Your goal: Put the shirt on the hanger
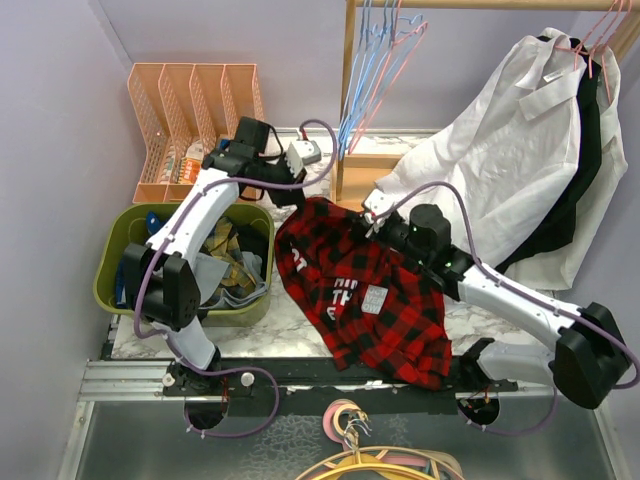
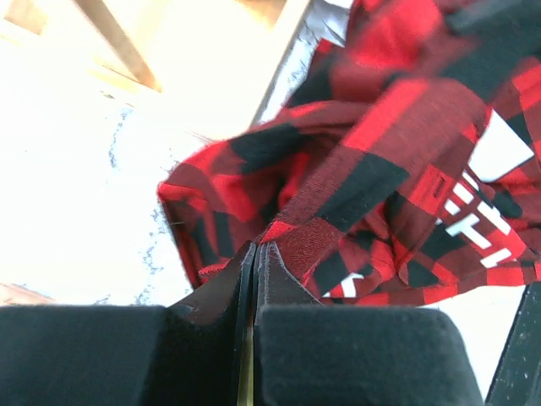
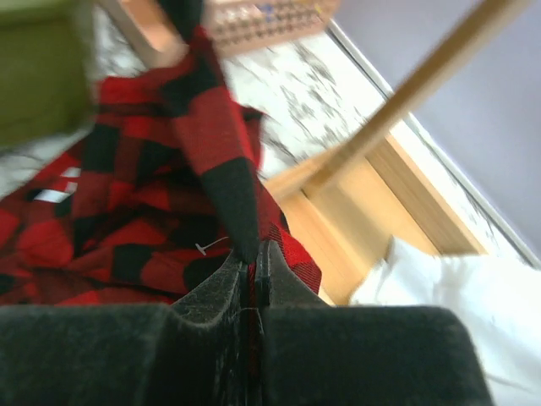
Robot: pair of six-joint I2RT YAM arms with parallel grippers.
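Observation:
The red-and-black plaid shirt (image 1: 370,290) with white lettering lies crumpled on the marble table, its lower part hanging over the front edge. My left gripper (image 1: 292,198) is shut on the shirt's upper left edge; the left wrist view shows the closed tips (image 2: 256,249) pinching a fold of plaid (image 2: 380,169). My right gripper (image 1: 373,213) is shut on the shirt's upper right edge; the right wrist view shows its tips (image 3: 252,254) clamped on fabric (image 3: 144,194). A thin pink hanger (image 1: 400,62) hangs on the wooden rail at the back, apart from both grippers.
Light-blue hangers (image 1: 365,70) hang beside the pink one. A wooden rack post (image 1: 348,100) and its base (image 1: 365,170) stand behind the shirt. A white shirt (image 1: 510,150) and black garment (image 1: 585,170) hang right. A green bin (image 1: 120,250) and orange file rack (image 1: 190,120) are left. More hangers (image 1: 350,425) lie below the front edge.

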